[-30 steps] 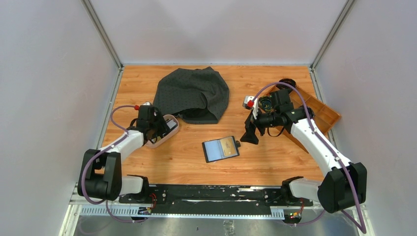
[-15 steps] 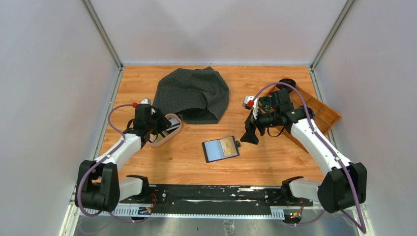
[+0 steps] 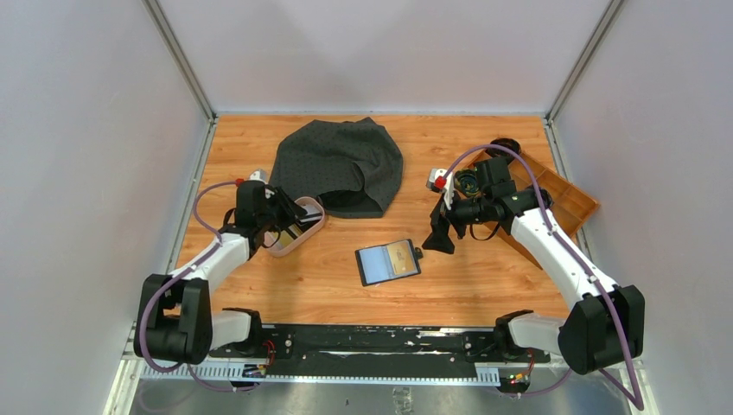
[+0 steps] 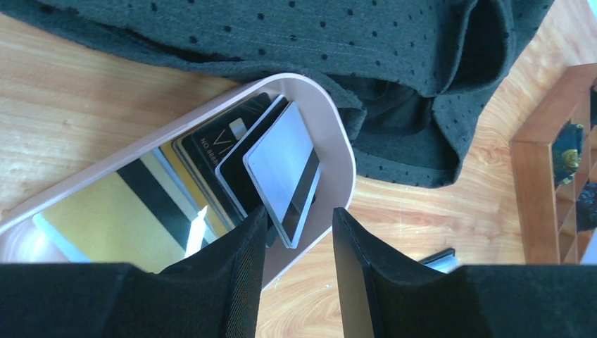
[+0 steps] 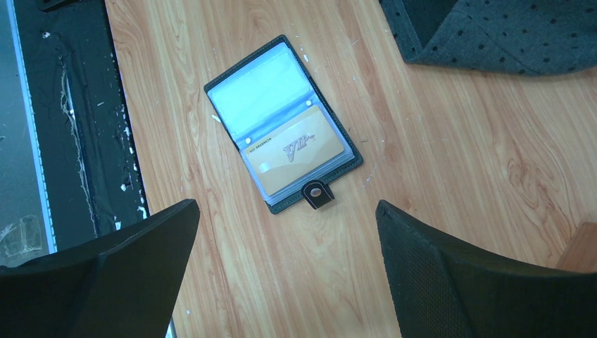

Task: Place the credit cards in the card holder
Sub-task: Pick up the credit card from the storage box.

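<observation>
One grey card (image 4: 281, 165) is being closed on by the narrowing left gripper (image 4: 299, 220), grip unconfirmed: pickup is begun; right gripper (image 5: 285, 208) held wide.

Your left hand (image 4: 298, 232) fills the bottom edge, its two black fingers (image 4: 225, 282) standing apart. Between them you see the lower corner of a grey card (image 4: 281, 165) and the rim of a pink dish (image 4: 339, 151). The grey card leans tilted over darker cards (image 4: 211, 137). A yellow card (image 4: 105, 225) with a black stripe lies flat beside them. A dark dotted cloth (image 4: 281, 35) lies against the dish's far end on the wooden counter (image 4: 70, 91). A wooden tray (image 4: 538, 197) shows at right.
</observation>
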Available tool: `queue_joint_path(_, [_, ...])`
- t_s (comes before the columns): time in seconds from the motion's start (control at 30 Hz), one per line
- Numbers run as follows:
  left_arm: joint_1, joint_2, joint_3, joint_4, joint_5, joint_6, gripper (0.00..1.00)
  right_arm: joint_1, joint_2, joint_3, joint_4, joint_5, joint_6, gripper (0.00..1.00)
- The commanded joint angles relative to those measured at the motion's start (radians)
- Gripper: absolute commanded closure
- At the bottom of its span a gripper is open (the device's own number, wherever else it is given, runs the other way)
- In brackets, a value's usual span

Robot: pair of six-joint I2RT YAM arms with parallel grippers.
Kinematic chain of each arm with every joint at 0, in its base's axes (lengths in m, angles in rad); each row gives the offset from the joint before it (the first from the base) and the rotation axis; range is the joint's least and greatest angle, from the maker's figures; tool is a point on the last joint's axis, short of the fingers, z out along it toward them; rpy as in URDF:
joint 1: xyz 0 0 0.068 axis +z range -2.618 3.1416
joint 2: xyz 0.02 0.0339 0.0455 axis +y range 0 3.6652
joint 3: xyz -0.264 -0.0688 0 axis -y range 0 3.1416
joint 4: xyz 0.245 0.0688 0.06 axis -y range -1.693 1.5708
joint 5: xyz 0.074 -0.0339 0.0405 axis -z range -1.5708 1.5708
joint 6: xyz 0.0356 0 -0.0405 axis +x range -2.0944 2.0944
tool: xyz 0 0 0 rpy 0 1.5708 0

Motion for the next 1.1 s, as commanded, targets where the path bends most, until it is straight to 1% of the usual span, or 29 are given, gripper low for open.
queue_joint_path(0.0, [0.015,0.041,-0.02,0.086,0.061,-0.044,0.6,-0.015,0.005,-0.011,0.005,0.004,-0.005,0.0])
queue_joint_path(0.2, [0.02,0.088,-0.038,0.156,0.075,-0.106,0.63,-0.016,0.009,-0.011,0.005,0.008,-0.006,0.0])
queue_joint_path(0.5, [0.021,0.148,-0.02,0.173,0.045,-0.113,0.65,-0.016,0.01,-0.01,0.005,0.009,-0.008,0.0])
queue_joint_path(0.57, [0.021,0.176,-0.012,0.175,0.046,-0.108,0.7,-0.016,0.009,-0.011,0.005,0.008,-0.007,0.0])
queue_joint_path(0.67, [0.022,0.201,0.001,0.176,0.051,-0.095,0.84,-0.017,0.009,-0.011,0.005,0.006,-0.007,0.0])
queue_joint_path(0.77, [0.025,0.181,-0.013,0.176,0.047,-0.079,1.0,-0.015,0.009,-0.012,0.004,0.006,-0.008,0.0])
queue_joint_path(0.87, [0.031,0.135,-0.042,0.174,0.038,-0.051,1.0,-0.016,0.01,-0.012,0.004,0.005,-0.01,0.0])
queue_joint_path(1.07, [0.036,0.052,-0.08,0.174,0.046,0.081,1.0,-0.014,0.032,-0.008,0.005,-0.02,-0.007,0.0])
